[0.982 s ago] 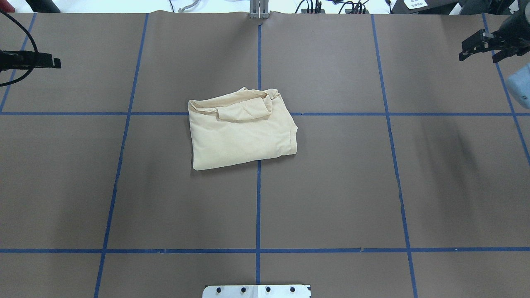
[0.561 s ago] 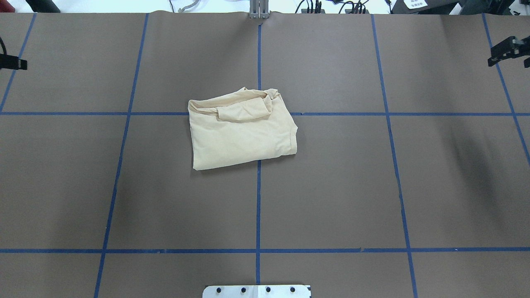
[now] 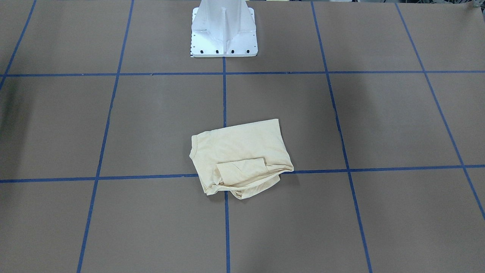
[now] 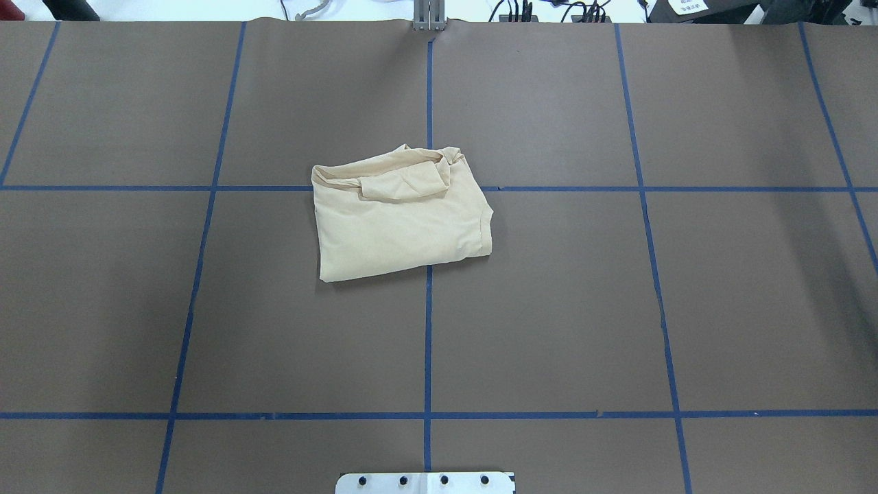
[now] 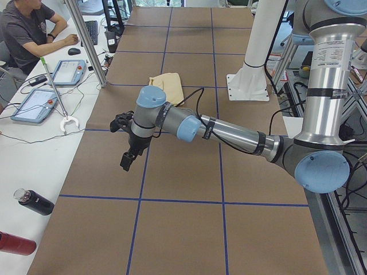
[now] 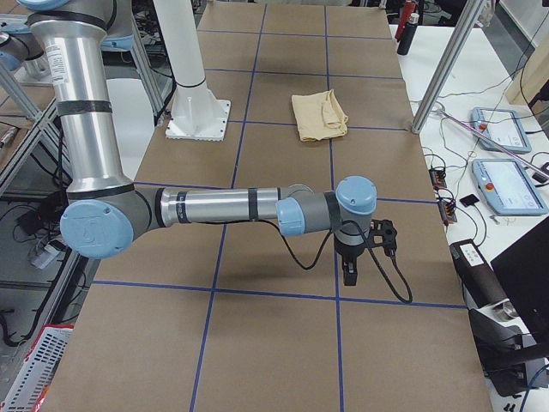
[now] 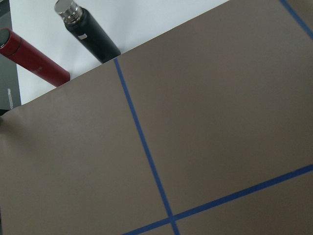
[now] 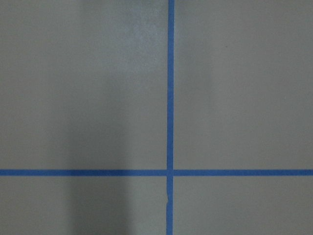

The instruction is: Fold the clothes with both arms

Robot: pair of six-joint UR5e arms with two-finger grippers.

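Note:
The clothes are one cream-yellow shirt (image 4: 401, 219), folded into a rough rectangle with a sleeve tucked across its far edge, lying near the table's middle (image 3: 240, 157). No gripper touches it. My left gripper (image 5: 127, 154) hangs over the table's left end, far from the shirt (image 5: 167, 85). My right gripper (image 6: 350, 270) hovers over the right end, equally far from the shirt (image 6: 319, 115). Both grippers show only in the side views, so I cannot tell whether they are open or shut. Both wrist views show brown table and blue tape.
The white pedestal base (image 3: 223, 30) stands at the robot's side of the table. A black bottle (image 7: 88, 34) and a red bottle (image 7: 34, 58) lie just past the far edge, near the left corner. A person (image 5: 26, 28), teach pendants (image 6: 506, 184) and metal posts (image 5: 86, 40) line the far side.
Both grippers have moved outward and left the overhead view, the left off its left edge and the right off its right edge. The shirt has not moved.

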